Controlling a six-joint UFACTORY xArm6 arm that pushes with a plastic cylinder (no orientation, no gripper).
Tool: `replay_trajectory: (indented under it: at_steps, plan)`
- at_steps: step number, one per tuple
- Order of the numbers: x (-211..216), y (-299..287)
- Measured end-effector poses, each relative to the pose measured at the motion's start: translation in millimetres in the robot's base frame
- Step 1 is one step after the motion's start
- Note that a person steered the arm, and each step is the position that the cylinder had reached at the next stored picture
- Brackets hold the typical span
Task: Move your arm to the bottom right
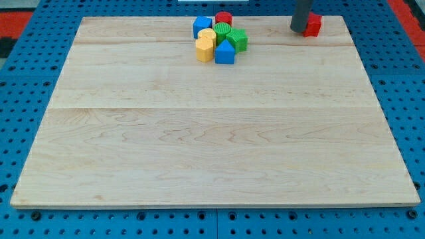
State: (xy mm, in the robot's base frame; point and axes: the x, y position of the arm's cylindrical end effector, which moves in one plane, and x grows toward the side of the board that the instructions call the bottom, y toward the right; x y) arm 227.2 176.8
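My tip (298, 29) is the lower end of a dark rod at the view's top right, resting on the wooden board (212, 133). It touches the left side of a red block (313, 25). A cluster of blocks sits at the top centre, well left of my tip: a blue block (202, 26), a red cylinder (223, 18), a green cylinder (222, 31), a green block (238, 39), a yellow block (207, 34), a yellow hexagonal block (204, 49) and a blue triangular block (225, 52).
The board lies on a blue perforated base (26, 86). A red-orange surface (14, 18) shows at the top left corner and another red patch (410, 13) at the top right.
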Motion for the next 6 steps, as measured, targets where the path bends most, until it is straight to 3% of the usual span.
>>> replay_trajectory:
  at_steps: [3,6]
  plan:
    - [11,1]
    - [205,1]
